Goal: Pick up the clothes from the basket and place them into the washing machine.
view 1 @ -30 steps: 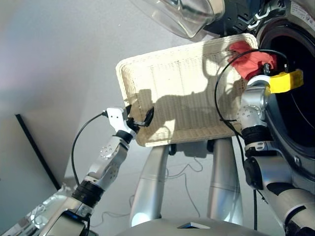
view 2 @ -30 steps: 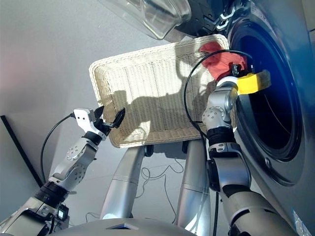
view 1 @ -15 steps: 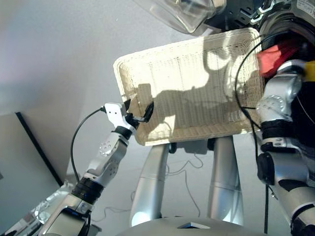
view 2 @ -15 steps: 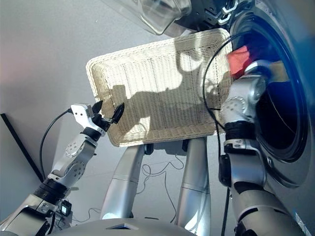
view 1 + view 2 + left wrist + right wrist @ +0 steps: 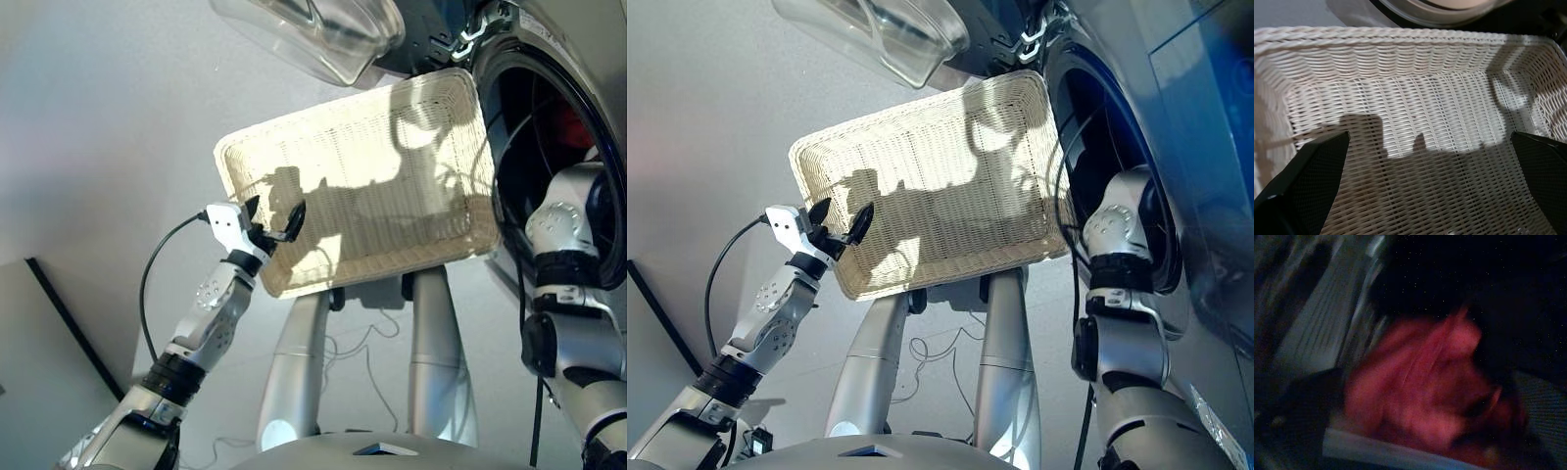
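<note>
The cream-white woven basket (image 5: 353, 186) sits left of the washing machine (image 5: 534, 34), and its woven floor (image 5: 1415, 127) shows bare. My left gripper (image 5: 275, 219) is open, its fingers (image 5: 1317, 166) spread over the basket's near left corner with nothing between them. My right arm (image 5: 563, 220) reaches into the dark drum mouth (image 5: 549, 147), so its gripper is hidden from the head views. The coral-red garment (image 5: 1420, 387) fills the right wrist view, let go between my right gripper's open fingers in the drum's dark inside. A bit of it also shows red in the drum (image 5: 571, 125).
The machine's round glass door (image 5: 313, 34) hangs open above the basket's far edge. A black cable (image 5: 505, 211) loops beside my right arm at the drum rim. White cords (image 5: 367, 343) lie on the grey floor, and a dark panel (image 5: 59, 333) stands at lower left.
My right arm carried the coral-red garment from the basket's far right corner into the drum. The camera turned a little. My left gripper stayed open at the basket's corner.
</note>
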